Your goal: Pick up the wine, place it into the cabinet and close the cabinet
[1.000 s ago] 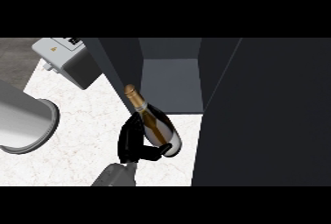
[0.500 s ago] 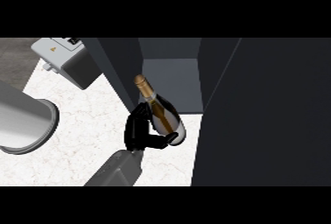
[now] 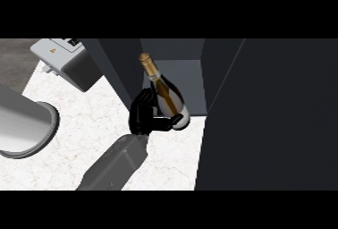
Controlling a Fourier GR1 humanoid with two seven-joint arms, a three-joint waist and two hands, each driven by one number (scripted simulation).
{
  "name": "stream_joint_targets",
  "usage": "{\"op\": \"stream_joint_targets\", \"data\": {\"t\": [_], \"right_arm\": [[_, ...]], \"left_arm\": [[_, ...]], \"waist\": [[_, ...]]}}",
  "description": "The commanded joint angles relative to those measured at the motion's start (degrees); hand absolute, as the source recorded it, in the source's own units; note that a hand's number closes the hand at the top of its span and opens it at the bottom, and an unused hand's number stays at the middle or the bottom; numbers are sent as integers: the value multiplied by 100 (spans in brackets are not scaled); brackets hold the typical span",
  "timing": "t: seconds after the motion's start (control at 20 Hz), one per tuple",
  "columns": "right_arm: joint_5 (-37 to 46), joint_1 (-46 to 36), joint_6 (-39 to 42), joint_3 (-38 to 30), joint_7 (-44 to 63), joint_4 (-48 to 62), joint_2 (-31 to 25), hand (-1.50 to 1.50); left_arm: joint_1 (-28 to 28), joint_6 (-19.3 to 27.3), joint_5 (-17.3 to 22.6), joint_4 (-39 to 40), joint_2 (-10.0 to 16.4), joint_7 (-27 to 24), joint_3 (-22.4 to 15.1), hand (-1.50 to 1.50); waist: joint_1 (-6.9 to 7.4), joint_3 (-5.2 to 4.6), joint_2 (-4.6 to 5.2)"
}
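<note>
- Compared with half a second ago, the wine bottle [image 3: 165, 96] is sitting higher in the head view, further toward the cabinet [image 3: 188, 74]. Its gold-foiled neck is now lying over the paler inner wall of the opening instead of short of it.
- The left hand [image 3: 141, 117] and its grey forearm are also reaching further up from the lower edge than before, and the forearm is stretching longer across the counter [image 3: 79, 112].
- The bottle's long axis is running from lower right to upper left in the view, more steeply than in the earlier frame. The cap is pointing away toward the cabinet's interior and the rounded base is facing back toward the robot.
- The left hand is gripping the bottle, with black fingers curling round the lower body on its left side and the thumb wrapping across near the base.
- The bottle is hanging off the counter in that grip, at the mouth of the cabinet, between the dark left panel [image 3: 122, 67] and the large dark panel [image 3: 277, 125] on the right.
- A grey box-shaped appliance [image 3: 63, 56] is standing on the counter, left of the cabinet.
</note>
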Motion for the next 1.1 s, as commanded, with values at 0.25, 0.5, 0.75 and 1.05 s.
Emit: {"op": "stream_joint_targets", "data": {"t": [0.25, 0.5, 0.75, 1.05], "right_arm": [[-21, -151, -75, -116, -9, 119, -28, -150], [65, -8, -126, 221, 203, -284, 32, -150], [83, -9, -81, 147, -24, -18, 76, -150], [6, -95, 236, 16, -405, 393, -70, -150]], "left_arm": [[-925, -102, 285, 853, -1, 4, 296, 150], [-1713, 148, 609, 1381, -1, 63, 462, 150], [-1964, -331, 611, 2108, -1, 148, 577, 150], [-2474, 140, 670, 2114, -1, 578, 465, 150]], "waist": [[-3, 1, 6], [-97, -1, 22], [-147, -3, 56], [-192, 0, 65]]}}
